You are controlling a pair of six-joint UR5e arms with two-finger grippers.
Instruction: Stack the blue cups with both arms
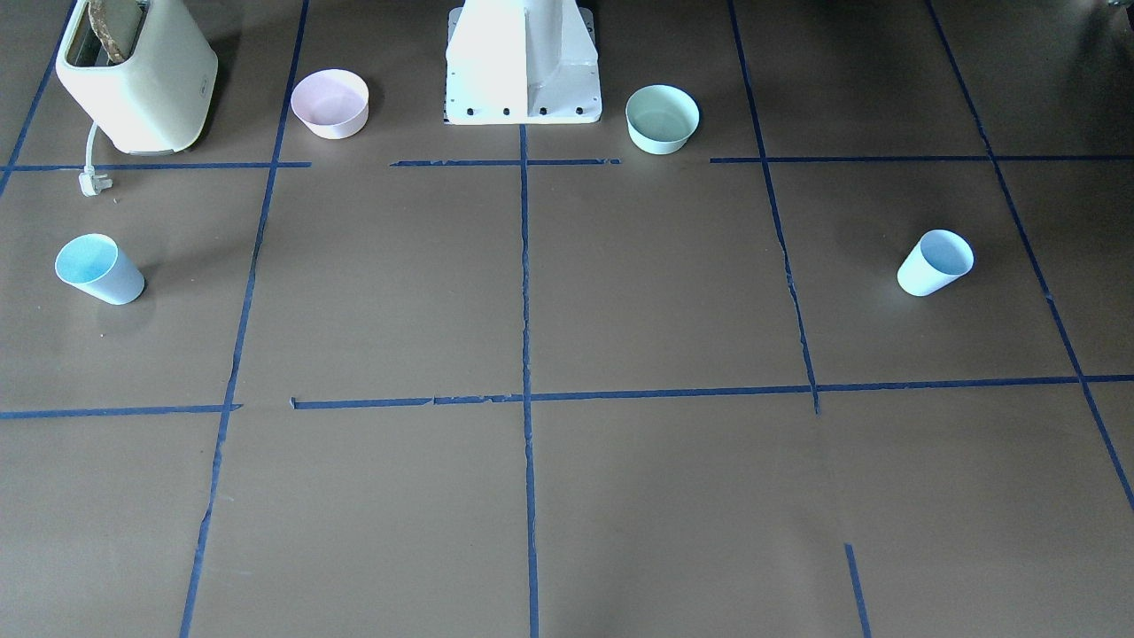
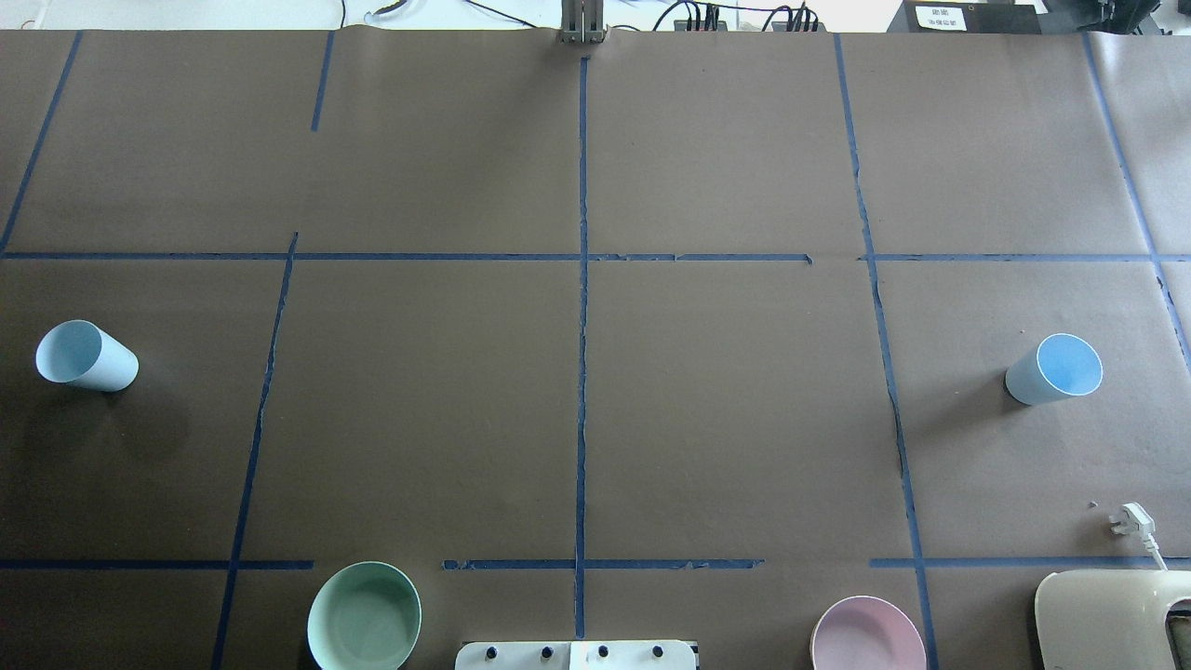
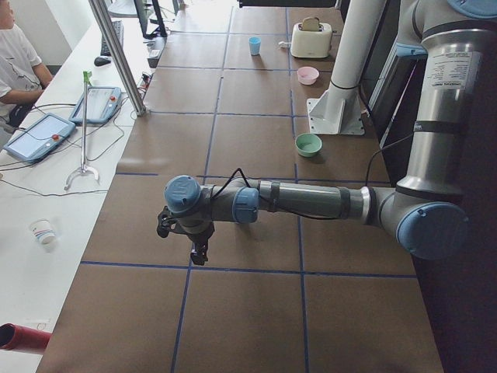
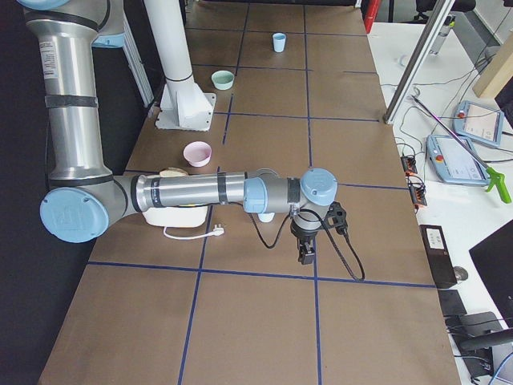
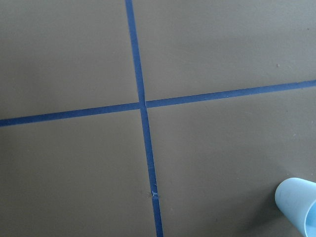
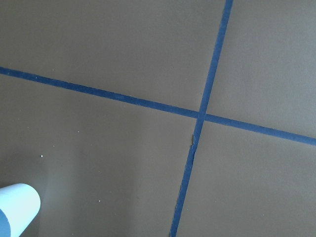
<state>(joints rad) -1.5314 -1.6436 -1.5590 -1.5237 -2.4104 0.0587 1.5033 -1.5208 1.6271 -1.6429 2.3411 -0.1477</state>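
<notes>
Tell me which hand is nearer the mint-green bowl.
Left. The left hand hangs on the side of the mint-green bowl; the right hand is opposite, beyond the pink bowl.

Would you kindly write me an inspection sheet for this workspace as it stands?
Surface: brown paper table with a blue tape grid.
Job's things: left blue cup and right blue cup, upright, far apart, unstacked.
Clutter: mint-green bowl, pink bowl, toaster.
Claws: left claw and right claw show only in side views; open or shut cannot be told.
Cables: toaster plug lies loose on the table.
Surroundings: seated operator and a teach pendant beside the table.
</notes>
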